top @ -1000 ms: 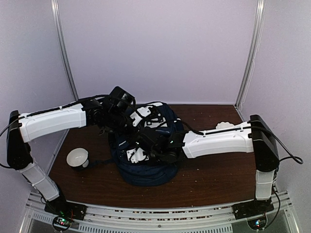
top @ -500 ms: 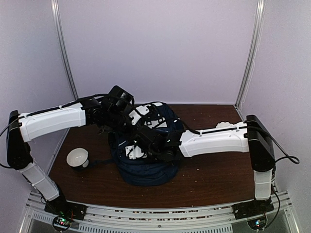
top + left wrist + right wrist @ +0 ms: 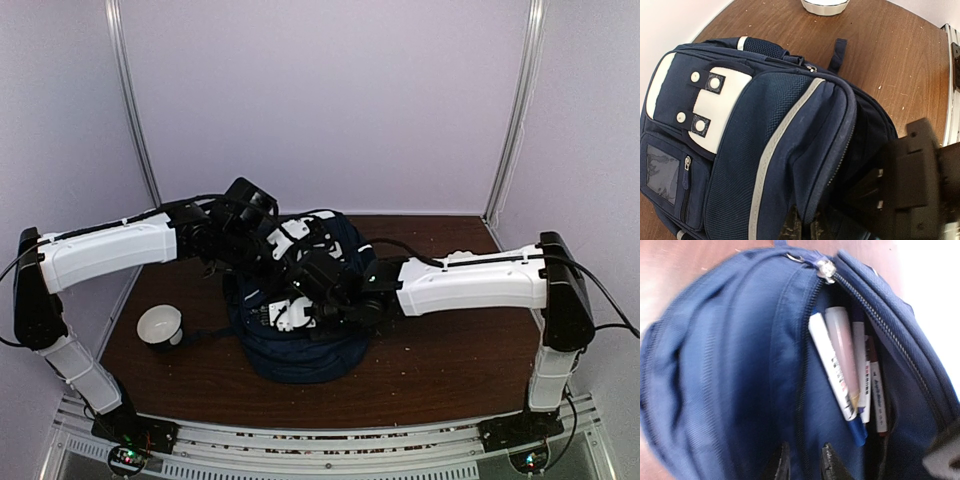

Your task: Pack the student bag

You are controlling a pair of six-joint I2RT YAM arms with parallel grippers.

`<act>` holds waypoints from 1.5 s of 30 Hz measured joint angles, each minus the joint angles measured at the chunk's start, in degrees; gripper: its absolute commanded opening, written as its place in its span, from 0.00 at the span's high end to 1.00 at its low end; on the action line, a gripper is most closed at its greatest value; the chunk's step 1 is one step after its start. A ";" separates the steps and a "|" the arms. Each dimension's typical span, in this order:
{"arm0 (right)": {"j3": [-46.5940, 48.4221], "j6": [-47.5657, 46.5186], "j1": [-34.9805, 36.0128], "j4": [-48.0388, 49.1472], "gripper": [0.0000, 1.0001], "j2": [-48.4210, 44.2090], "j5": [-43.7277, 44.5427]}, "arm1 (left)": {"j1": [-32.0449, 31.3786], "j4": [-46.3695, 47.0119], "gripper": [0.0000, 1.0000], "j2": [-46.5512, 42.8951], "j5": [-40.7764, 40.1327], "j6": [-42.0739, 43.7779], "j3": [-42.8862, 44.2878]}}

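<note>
Pack-up in progress: the navy student bag (image 3: 300, 355) sits at the middle of the brown table (image 3: 440, 365), with both of your arms bent over it; your left gripper (image 3: 802, 231) is clamped together on the lip of the front pocket; your right gripper (image 3: 805, 466) hangs over the unzipped compartment, fingers slightly apart above blue fabric; a white marker (image 3: 832, 365), a pink tube (image 3: 842, 347) and a pen (image 3: 875, 390) lie inside; a white bowl (image 3: 160, 325) stands near the table's left edge.

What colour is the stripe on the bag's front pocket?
Light grey stripe on the student bag; left wrist view best.
</note>
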 measured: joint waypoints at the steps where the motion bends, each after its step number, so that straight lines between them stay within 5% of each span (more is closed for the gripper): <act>1: -0.31 0.42 0.07 -0.66 0.77 -0.74 -0.79 | 0.00 0.00 1.00 0.00 0.00 0.00 0.00; 8: -6.71 2.34 0.22 -5.44 0.74 -8.55 -9.38 | 0.00 -0.02 0.97 0.11 0.31 0.00 0.02; 16: -14.73 3.28 -1.03 -14.01 0.73 -17.94 -18.62 | -0.20 0.07 0.54 2.40 1.99 -0.42 0.74; 20: -15.58 4.48 -6.21 -16.76 0.72 -23.71 -23.28 | -0.72 0.52 0.43 1.88 1.18 -2.03 0.70; 30: -16.59 10.62 -25.07 -12.24 0.71 -29.66 -38.47 | -0.81 2.86 0.40 -15.19 -4.70 -6.99 -12.61; 38: -20.24 12.35 -26.95 -7.87 0.70 -29.73 -42.69 | -0.81 9.18 0.38 -30.29 -8.11 -14.08 -34.62; 45: -21.99 12.57 -26.97 -7.04 0.69 -29.88 -43.71 | -0.76 16.87 0.38 -31.01 -8.74 -14.27 -41.44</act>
